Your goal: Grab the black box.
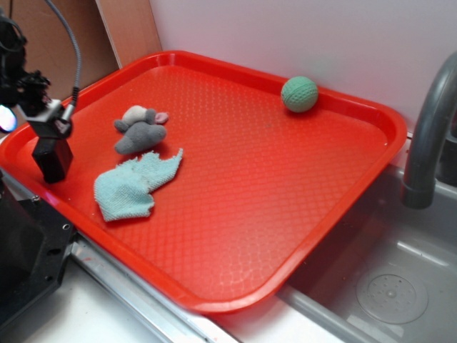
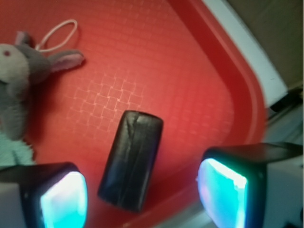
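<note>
Where the black box [image 2: 131,159] lay: flat on the red tray [image 2: 142,57], close to one rounded corner of the tray and just inside its rim, touching nothing else.
Gripper [image 2: 142,197]: hung above that same corner of the tray, jaws spread wide, grasping nothing.
Fingers [image 2: 61,199]: stood one to each side of the box in the wrist view, glowing pads facing inward, clear tray floor visible between each pad and the box.
Key relation: sat below and between the fingers, nearer the pad at the picture's left than the one at its right.
Long axis: ran roughly across the line joining the two pads, leaning a little off square, so the long flanks faced the pads.
Contact: none seen; judged to be apart from the box, height above the tray impossible to tell.
Step in hand: judged as the final line-up before descent, grab not yet made.
Next move: probably called for a small shift toward the left pad's side, a slight wrist turn to square up, then a drop and a squeeze across the narrow width.
Risk: could have nudged the box into the tray rim if lowered off centre.
Grey plush mouse [image 2: 19,80]: lay farther in from the tray's corner, well apart from the box.
Arm choice: only one arm present.
</note>
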You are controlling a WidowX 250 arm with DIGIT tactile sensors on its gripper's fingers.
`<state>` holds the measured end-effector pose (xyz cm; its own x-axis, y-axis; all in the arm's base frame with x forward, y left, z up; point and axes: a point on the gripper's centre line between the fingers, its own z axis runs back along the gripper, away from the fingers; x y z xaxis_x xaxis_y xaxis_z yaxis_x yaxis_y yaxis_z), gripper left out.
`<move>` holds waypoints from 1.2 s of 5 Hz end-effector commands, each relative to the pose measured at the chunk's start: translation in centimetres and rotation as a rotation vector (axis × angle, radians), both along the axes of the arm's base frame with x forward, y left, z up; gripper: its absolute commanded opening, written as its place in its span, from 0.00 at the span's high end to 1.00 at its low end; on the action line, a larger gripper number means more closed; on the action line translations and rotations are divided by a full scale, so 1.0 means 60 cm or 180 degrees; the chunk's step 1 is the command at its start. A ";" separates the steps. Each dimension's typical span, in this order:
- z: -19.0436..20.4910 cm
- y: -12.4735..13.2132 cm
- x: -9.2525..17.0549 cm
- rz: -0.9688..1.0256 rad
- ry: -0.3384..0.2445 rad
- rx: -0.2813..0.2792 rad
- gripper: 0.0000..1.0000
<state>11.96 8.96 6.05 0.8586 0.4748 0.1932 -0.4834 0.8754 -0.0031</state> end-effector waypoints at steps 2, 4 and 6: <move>-0.091 -0.037 0.045 -0.0025 0.0512 -0.0188 0.00; -0.029 -0.049 0.045 -0.0263 0.0752 -0.0107 1.00; 0.140 -0.072 0.093 -0.1041 0.0207 -0.0234 1.00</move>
